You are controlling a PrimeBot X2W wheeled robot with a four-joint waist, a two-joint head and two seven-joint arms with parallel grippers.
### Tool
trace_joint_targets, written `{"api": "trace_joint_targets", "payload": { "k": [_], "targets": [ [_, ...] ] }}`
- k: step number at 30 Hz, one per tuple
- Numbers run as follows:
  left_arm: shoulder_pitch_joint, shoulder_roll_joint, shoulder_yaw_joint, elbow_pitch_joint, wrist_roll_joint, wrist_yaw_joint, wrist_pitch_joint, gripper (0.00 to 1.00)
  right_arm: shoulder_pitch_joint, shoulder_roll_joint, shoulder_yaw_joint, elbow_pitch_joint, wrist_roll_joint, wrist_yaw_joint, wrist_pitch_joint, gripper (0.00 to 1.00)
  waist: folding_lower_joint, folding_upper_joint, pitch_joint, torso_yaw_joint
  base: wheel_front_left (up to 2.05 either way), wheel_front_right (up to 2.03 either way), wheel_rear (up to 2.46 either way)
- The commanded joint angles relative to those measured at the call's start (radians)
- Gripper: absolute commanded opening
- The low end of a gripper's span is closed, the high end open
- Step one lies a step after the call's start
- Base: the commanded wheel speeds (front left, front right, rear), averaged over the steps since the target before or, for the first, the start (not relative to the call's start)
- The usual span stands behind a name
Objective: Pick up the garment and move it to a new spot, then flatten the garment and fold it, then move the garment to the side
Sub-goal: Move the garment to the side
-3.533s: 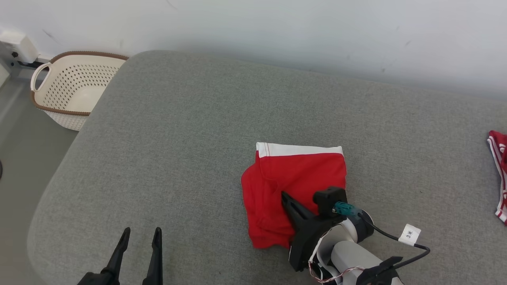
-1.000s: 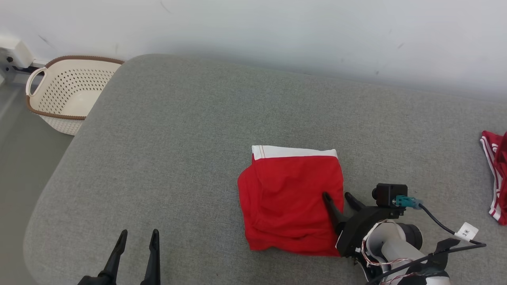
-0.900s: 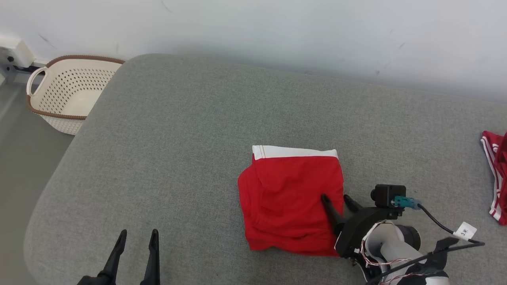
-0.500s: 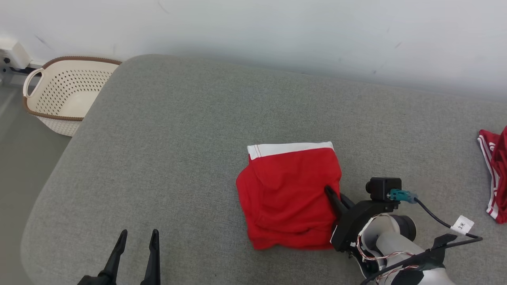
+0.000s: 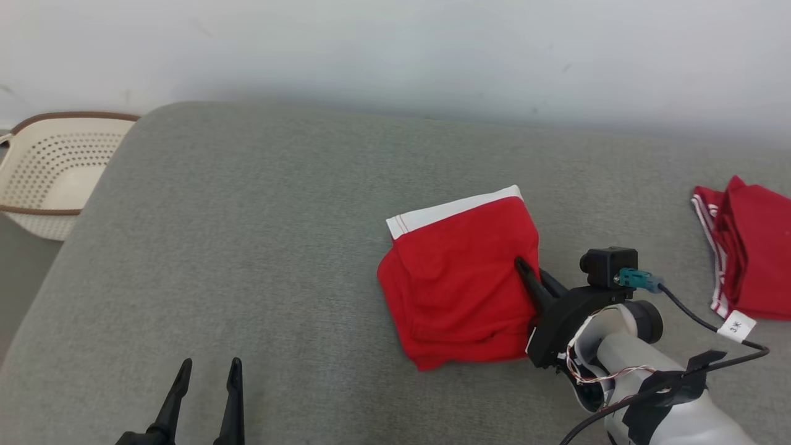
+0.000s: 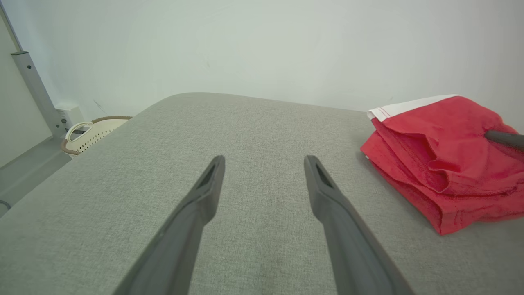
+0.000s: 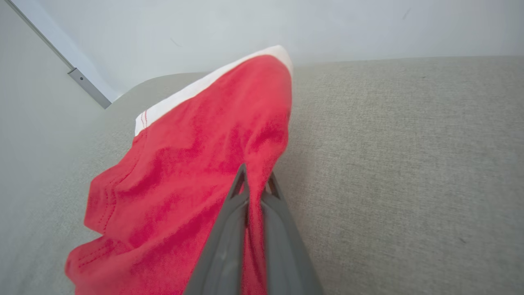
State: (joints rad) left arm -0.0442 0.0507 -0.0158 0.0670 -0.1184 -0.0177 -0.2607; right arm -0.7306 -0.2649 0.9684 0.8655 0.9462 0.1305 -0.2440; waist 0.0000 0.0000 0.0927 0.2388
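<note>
Clamped within the last second, right tool (image 5: pixel 531 272) grips the red garment (image 5: pixel 457 278) — left tool (image 5: pixel 209 364) spread wide

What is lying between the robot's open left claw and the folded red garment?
Nothing: only bare grey cushion separates the left gripper from the folded red garment, as the head view shows.
</note>
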Motion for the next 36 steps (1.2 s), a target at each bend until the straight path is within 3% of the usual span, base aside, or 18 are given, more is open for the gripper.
{"api": "trace_joint_targets", "payload": {
  "k": [1, 19, 36],
  "targets": [
    [0.004, 0.0, 0.001, -0.002, 0.011, -0.005, -0.003, 1.0, -0.018, -0.019, 0.016, 0.0, 0.009, 0.0, -0.006, 0.0, 0.0, 0.0, 0.002, -0.05, 0.0, 0.0, 0.0],
    [-0.025, 0.013, 0.04, -0.031, 0.047, -0.03, -0.003, 1.0, -0.217, -0.189, 0.167, -0.014, -0.03, 0.0, 0.031, 0.0, 0.0, 0.0, 0.071, -0.18, 0.0, 0.0, 0.0],
    [-0.027, 0.043, 0.078, -0.079, 0.07, -0.028, -0.003, 1.0, -0.361, -0.343, 0.228, -0.04, -0.034, 0.0, 0.056, 0.0, 0.0, 0.0, 0.141, -0.268, 0.0, 0.0, 0.0]
  ]
}}
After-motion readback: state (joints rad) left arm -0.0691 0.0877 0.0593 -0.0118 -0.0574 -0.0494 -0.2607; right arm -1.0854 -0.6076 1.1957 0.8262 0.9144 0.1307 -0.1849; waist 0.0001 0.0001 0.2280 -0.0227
